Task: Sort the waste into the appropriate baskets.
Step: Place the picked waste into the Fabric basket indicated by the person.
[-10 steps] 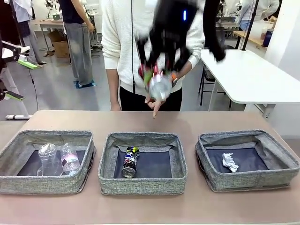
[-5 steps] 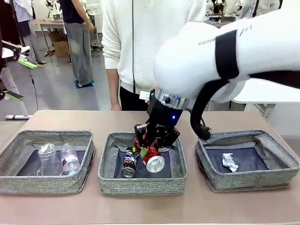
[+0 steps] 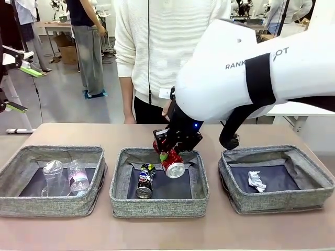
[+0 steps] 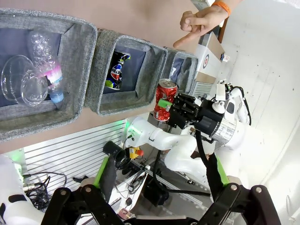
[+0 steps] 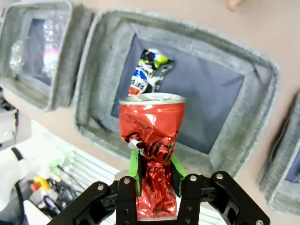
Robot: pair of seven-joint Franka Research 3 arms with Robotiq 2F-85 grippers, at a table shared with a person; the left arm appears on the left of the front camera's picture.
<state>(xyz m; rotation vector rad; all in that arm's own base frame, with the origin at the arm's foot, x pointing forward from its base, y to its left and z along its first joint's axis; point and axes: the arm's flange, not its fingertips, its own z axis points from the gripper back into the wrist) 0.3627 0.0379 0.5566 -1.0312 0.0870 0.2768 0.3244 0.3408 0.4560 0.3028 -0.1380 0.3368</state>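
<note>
In the front view, three grey baskets stand in a row across the lower frame. The left basket (image 3: pixel 52 180) holds the clear plastic cup (image 3: pixel 53 177) and, just beside it, the clear plastic bottle (image 3: pixel 78 175). The middle basket (image 3: pixel 159 183), at lower centre, holds the dark multicoloured can (image 3: pixel 145 180) lying on its dark bottom. Above this basket's far right part, the right gripper (image 3: pixel 168 151) hangs from the right arm, which crosses in from the upper right. The crushed red can (image 3: pixel 172 163) sits between its green pads, tilted, open end toward the camera. In the right wrist view the pads (image 5: pixel 135 171) press both sides of the can's crushed waist: the can is grasped. The right basket (image 3: pixel 275 178), at lower right, holds the crumpled white paper wad (image 3: pixel 256 181). In the left wrist view, the left gripper (image 4: pixel 157 199) at the bottom edge stands with its fingers spread wide apart, released. At upper right, the person's hand (image 4: pixel 199 26) points with one finger.
</note>
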